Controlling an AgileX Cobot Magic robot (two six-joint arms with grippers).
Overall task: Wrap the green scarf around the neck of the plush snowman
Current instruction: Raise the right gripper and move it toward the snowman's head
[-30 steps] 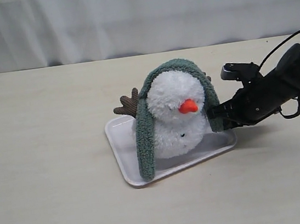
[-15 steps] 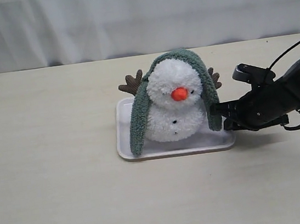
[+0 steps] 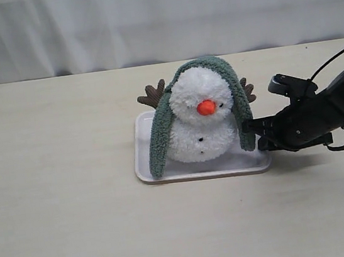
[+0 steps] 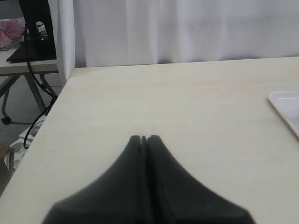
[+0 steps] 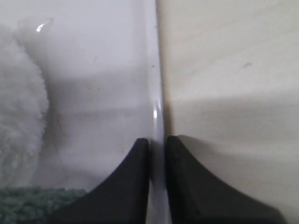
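Tray: a white tray [image 3: 142, 152] lies on the pale table [image 3: 60, 194]; every place below is given from this tray.
Snowman: the plush snowman [image 3: 202, 138] stands upright in the middle of the tray. Its brown twig arms [image 3: 152, 95] stick out near the tray's back edge.
Scarf: the green scarf [image 3: 159, 136] lies over the top of the head, not at the neck [image 3: 190, 122]. Both ends hang down the sides. The longer end reaches the tray floor on the side away from the right gripper, and the shorter end hangs near the tray's opposite edge.
Right gripper: the right gripper [image 5: 157, 142] is low at that edge. Its fingers are nearly together and pinch the tray's rim between them, just beside the shorter scarf end.
Left gripper: the left gripper [image 4: 144, 138] has its fingers pressed together and holds nothing. It is over bare table, apart from the tray, and only a corner of the tray shows in its wrist view.
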